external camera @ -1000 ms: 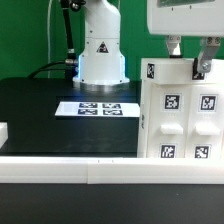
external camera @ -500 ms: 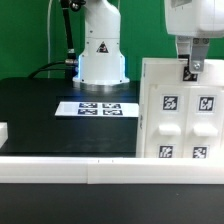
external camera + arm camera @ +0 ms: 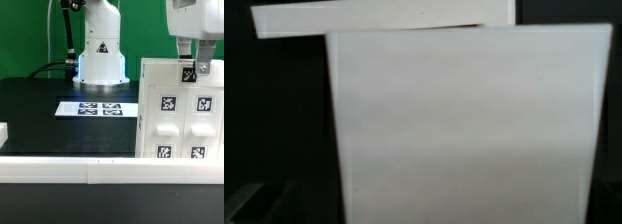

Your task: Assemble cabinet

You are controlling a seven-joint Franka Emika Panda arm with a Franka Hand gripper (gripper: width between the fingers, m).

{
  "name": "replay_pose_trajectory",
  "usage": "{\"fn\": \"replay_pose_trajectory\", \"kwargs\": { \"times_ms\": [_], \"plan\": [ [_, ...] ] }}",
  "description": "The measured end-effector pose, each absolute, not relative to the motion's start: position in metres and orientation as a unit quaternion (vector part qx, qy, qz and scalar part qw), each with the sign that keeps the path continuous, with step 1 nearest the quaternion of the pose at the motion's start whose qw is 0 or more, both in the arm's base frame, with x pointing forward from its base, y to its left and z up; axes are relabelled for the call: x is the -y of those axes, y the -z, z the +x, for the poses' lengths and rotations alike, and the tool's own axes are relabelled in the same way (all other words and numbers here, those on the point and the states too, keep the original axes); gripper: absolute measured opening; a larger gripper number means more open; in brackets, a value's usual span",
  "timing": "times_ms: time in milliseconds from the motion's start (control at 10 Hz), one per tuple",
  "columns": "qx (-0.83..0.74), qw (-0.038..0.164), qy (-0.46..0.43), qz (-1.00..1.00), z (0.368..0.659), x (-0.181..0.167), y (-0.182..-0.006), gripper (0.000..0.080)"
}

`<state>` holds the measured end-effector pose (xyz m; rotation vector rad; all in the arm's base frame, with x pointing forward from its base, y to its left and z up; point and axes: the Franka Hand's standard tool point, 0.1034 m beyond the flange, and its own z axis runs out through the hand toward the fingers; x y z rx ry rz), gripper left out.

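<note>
The cabinet (image 3: 180, 125), a large white box with tagged blocks on its front, stands upright at the exterior view's right. My gripper (image 3: 192, 66) comes down from above onto its top edge. The fingers (image 3: 204, 66) stand on either side of a small tagged block (image 3: 187, 72) at the top, open at the cabinet there. In the wrist view a flat white face of the cabinet (image 3: 464, 120) fills most of the picture. One of my fingers shows at the lower left edge there.
The marker board (image 3: 100, 108) lies on the black table in front of the robot base (image 3: 100, 50). A long white border rail (image 3: 60, 170) runs along the near edge. A small white piece (image 3: 3, 130) sits at the exterior view's left edge. Another white slab (image 3: 384, 18) shows beyond the cabinet in the wrist view.
Since one second ago my gripper has shifted to the exterior view's right and its fingers have opened at the cabinet's top. The tag on the cabinet's top left no longer shows. In the last half second my fingers have spread open.
</note>
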<state>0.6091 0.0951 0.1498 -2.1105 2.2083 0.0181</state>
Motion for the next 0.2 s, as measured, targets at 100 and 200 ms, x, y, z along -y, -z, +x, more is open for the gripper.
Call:
{"fn": "replay_pose_trajectory", "kwargs": {
  "times_ms": [100, 200],
  "plan": [
    [-0.721, 0.043, -0.006, -0.692, 0.6090, -0.0956, -0.1497, 0.0797],
    [-0.719, 0.043, -0.006, -0.694, 0.6088, -0.0961, -0.1496, 0.0797]
  ]
}}
